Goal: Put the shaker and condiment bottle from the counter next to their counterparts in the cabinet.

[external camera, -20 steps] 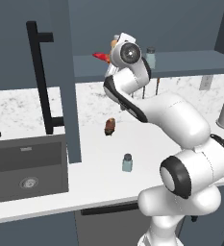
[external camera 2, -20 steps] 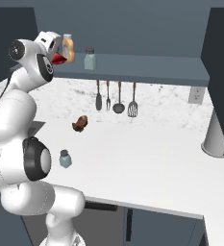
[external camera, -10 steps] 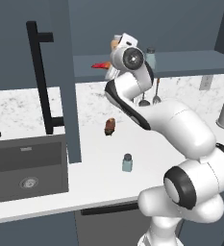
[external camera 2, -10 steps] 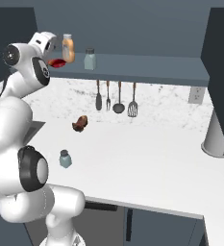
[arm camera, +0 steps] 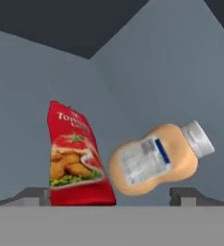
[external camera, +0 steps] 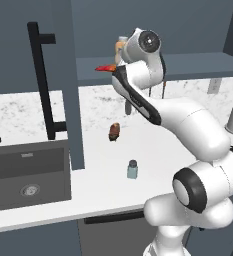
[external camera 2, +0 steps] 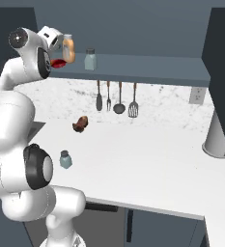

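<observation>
Overhead, the cabinet (external camera: 158, 30) hangs on the wall, its door (external camera: 63, 85) swung open over the sink side with the long black bar handle (external camera: 43, 80) facing out. Below it the counter (external camera 2: 147, 159) runs wide and white, with the dark sink (external camera: 28, 175) set in near its left end. The arm reaches up to the left end of the cabinet shelf (external camera 2: 147, 65), and the gripper (arm camera: 111, 194) has its jaws spread wide with nothing clamped between them.

In the hand view the condiment bottle (arm camera: 75, 156) lies just ahead of the fingertips (arm camera: 34, 196), right beside the orange bottle (arm camera: 156, 161) with the white cap; the two look to be touching or nearly so. From the right base view the red bottle shows as a flat sliver at the front edge of the shelf, just left of the orange one, and a pale shaker counterpart (external camera 2: 90, 59) stands on the shelf a little further right.

A grey cylinder (external camera 2: 217, 140) stands at the right end of the counter. Four utensils (external camera 2: 119, 96) hang on the back wall under the shelf. A brown lump (external camera: 114, 131) sits mid-counter toward the wall. The shaker (external camera: 132, 169) stands upright near the counter's front edge, well apart from the gripper.
</observation>
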